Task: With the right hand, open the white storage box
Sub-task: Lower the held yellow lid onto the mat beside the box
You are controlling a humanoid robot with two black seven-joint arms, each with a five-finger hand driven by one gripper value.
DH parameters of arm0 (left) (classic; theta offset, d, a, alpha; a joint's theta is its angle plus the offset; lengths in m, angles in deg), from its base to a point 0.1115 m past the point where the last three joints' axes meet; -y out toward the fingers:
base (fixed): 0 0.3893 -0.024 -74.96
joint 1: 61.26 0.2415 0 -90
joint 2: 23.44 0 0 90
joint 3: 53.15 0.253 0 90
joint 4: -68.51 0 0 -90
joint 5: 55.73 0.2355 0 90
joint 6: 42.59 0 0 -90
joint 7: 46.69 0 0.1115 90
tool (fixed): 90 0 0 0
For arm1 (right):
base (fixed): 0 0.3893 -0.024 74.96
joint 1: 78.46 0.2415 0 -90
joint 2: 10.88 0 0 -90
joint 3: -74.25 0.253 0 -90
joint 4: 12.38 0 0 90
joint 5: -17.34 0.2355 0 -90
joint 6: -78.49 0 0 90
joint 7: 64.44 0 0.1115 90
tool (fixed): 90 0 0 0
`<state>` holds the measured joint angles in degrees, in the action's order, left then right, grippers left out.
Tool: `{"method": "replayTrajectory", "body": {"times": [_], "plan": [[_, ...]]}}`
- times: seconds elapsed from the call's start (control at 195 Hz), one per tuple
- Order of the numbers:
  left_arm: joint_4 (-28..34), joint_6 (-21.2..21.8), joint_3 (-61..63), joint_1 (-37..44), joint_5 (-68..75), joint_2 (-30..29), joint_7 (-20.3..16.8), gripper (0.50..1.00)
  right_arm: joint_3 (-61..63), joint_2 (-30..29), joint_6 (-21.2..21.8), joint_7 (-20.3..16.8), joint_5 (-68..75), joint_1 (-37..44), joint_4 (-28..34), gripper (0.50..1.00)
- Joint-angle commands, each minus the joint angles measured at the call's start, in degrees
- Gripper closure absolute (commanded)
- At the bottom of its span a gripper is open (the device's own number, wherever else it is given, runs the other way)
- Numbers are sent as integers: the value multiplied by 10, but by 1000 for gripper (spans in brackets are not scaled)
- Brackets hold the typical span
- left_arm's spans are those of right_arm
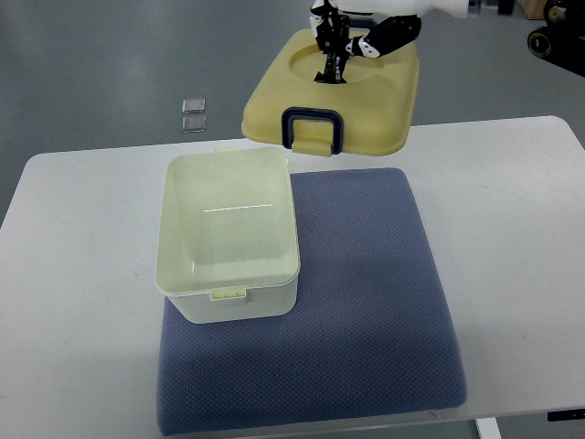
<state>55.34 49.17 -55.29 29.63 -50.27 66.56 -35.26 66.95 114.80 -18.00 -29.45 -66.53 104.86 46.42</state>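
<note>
Where mat (366, 302) lies, white table (73, 274)

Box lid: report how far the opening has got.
Done: the lid is off the box, which sits open and looks empty on the blue mat. In hand: the right hand holds the lid tilted in the air beyond the mat's far edge. Left: setting the lid down and letting go. The left hand is out of view.

Right hand (336, 41) holding lid (334, 91), box (228, 233) open
</note>
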Motion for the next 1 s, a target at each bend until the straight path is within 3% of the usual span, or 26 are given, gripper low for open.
{"method": "replayTrajectory", "body": {"times": [0.0, 0.179, 0.441, 0.995], "plan": [[-7, 0, 0, 0, -1, 0, 0, 500, -9, 36, -8, 0, -2, -28, 0, 1000], [-16, 1, 0, 1, -1, 0, 0, 500, -32, 70, -50, 0, -7, -104, -12, 1000], [-17, 1, -1, 3, -1, 0, -1, 500, -115, 64, -181, 0, -9, -193, -55, 1000], [-14, 1, -1, 6, -1, 0, 0, 500, -113, -40, -256, 0, -7, -245, -55, 1000]]}}
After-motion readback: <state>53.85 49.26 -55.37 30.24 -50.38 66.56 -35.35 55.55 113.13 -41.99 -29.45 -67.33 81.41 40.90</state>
